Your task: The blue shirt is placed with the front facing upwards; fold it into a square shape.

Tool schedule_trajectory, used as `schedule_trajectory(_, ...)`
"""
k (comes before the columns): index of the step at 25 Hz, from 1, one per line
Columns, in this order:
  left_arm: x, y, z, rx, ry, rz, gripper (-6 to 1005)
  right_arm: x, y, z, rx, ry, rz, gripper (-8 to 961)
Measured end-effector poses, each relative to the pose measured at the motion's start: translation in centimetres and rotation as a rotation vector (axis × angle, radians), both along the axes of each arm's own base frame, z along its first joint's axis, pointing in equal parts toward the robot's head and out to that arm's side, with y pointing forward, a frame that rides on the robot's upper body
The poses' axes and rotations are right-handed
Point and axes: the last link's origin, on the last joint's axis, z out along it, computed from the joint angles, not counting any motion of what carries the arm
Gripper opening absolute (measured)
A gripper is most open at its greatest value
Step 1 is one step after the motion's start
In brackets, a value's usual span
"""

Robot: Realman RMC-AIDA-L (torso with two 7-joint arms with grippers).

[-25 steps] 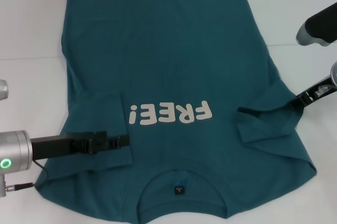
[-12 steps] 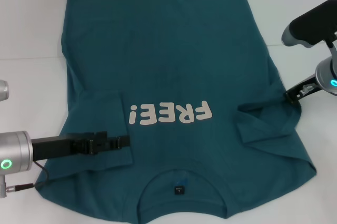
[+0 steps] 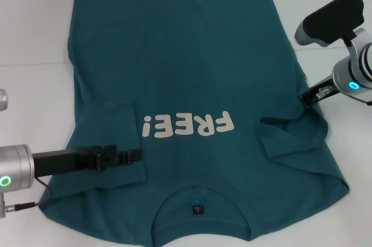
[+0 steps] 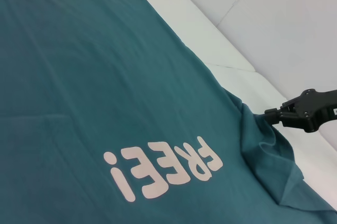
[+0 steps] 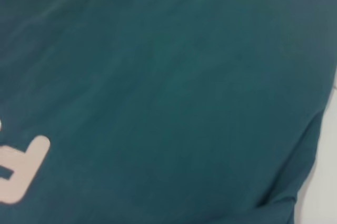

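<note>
The blue shirt (image 3: 192, 67) lies flat and front up, its white "FREE!" lettering (image 3: 189, 124) showing and its collar (image 3: 200, 224) nearest me. Both sleeves are folded inward over the body. My left gripper (image 3: 138, 154) hovers open above the folded left sleeve. My right gripper (image 3: 303, 98) is at the shirt's right edge, above the folded right sleeve. In the left wrist view the right gripper (image 4: 267, 114) is shut on a raised peak of cloth. The right wrist view shows teal cloth (image 5: 158, 76), part of a letter and a strip of white table.
The white table (image 3: 35, 26) surrounds the shirt on the left, far and right sides. The right arm's dark forearm housing (image 3: 328, 19) hangs over the table beyond the shirt's right edge.
My right gripper has moved up and inward along the shirt's right edge, and the right arm has swung further into view. The left arm has stayed still.
</note>
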Motion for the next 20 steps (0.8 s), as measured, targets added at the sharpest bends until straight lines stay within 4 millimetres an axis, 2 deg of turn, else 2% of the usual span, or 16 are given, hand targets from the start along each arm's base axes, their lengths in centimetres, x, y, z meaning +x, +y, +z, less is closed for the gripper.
schedule_trajectory(10, -0.1, -0.1, 0.0, -0.001, 0.001, 0.001, 942, -1.2, 1.1, 0.8, 0.081, 0.051, -0.026, 32)
schedule_trajectory(20, 0.0, 0.0, 0.0, 0.000, 0.001, -0.002, 942, -2.9, 2.0, 0.5, 0.108, 0.068, 0.003, 26)
